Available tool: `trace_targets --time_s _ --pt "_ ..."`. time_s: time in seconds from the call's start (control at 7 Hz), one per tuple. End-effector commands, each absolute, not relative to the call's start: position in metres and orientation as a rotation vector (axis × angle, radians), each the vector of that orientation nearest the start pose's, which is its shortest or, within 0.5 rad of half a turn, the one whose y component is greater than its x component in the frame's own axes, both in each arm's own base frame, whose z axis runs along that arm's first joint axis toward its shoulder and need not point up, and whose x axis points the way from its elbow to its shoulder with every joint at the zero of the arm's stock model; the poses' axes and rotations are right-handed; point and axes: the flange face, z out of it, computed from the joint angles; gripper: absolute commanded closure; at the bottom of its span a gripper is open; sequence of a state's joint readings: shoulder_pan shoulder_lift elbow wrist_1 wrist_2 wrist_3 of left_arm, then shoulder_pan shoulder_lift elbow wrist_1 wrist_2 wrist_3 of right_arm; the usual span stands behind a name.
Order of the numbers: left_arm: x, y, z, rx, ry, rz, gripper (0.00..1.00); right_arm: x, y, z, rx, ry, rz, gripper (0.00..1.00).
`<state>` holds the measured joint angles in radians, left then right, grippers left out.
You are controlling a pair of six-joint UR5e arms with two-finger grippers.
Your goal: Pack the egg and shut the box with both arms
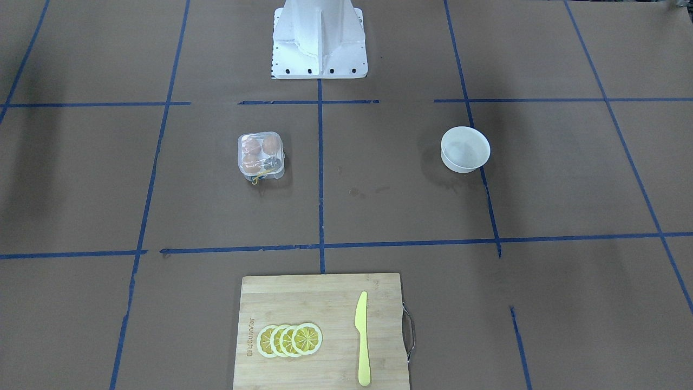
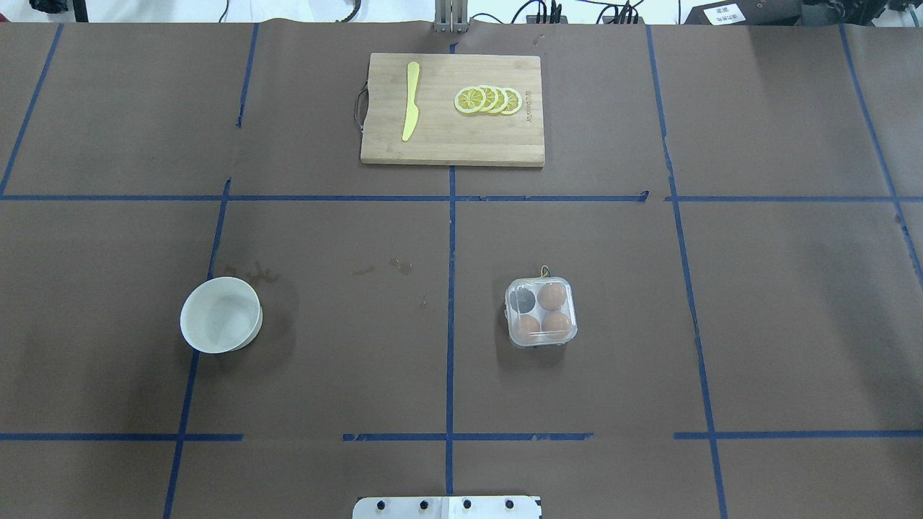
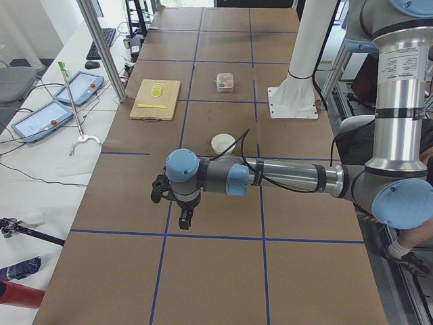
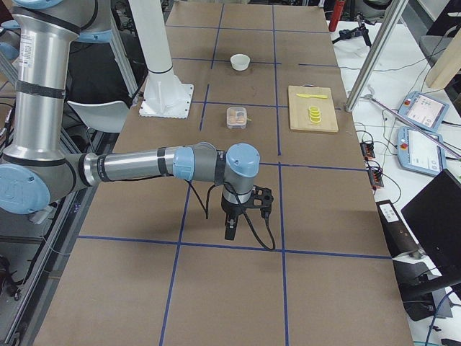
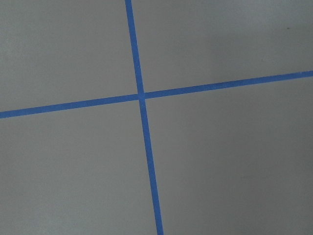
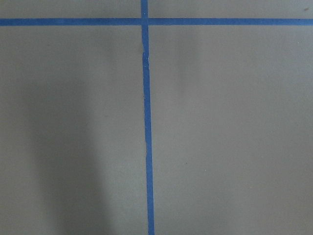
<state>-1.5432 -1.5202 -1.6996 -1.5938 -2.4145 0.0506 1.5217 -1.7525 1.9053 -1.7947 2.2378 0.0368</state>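
1. Three light-brown eggs point(image 2: 553, 295) sit inside the clear plastic box point(image 2: 541, 339), filling three of its four cells. The fourth cell, the far one towards the centre line in the overhead view, looks dark.
2. The box stands on the brown surface point(image 2: 346, 360) in the robot's right half, just right of the central blue tape line point(image 2: 451, 288). Its transparent lid appears to lie over the cells; whether it is latched cannot be told. A thin yellow band point(image 2: 542, 272) pokes out at the box's far edge.
3. A round white bowl point(image 2: 220, 315) stands in the robot's left half, well apart from the box, with nothing visible in it.
4. At the far edge lies a wooden cutting board point(image 2: 451, 148), carrying a yellow knife point(image 2: 411, 101) and a fanned row of lemon slices point(image 2: 489, 100).
5. The left arm point(image 3: 291, 177) stretches level over the surface at the table's left end, its left pincer point(image 3: 184, 218) pointing down above the paper, away from bowl and box. It is wide open.
6. The right arm point(image 4: 144, 164) mirrors this at the right end, its right pincer point(image 4: 229, 229) hanging near a tape line, far from the box; it is wide open too.
7. Both wrist cameras show only bare brown paper crossed by blue tape.
8. The white pedestal base point(image 1: 319, 40) stands at the robot's edge, on the centre line.
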Motion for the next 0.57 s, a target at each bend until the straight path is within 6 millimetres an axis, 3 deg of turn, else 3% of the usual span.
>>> trace_targets --time_s 0.0,0.43 --pt "-0.0457 -0.4768 0.6121 0.105 0.842 0.116 0.0 0.0516 -0.4073 0.6077 -0.101 -0.665 0.013 0.0" --pt "-0.0457 -0.4768 0.6121 0.105 0.842 0.116 0.0 0.0516 -0.4071 0.6106 -0.106 -0.665 0.014 0.0"
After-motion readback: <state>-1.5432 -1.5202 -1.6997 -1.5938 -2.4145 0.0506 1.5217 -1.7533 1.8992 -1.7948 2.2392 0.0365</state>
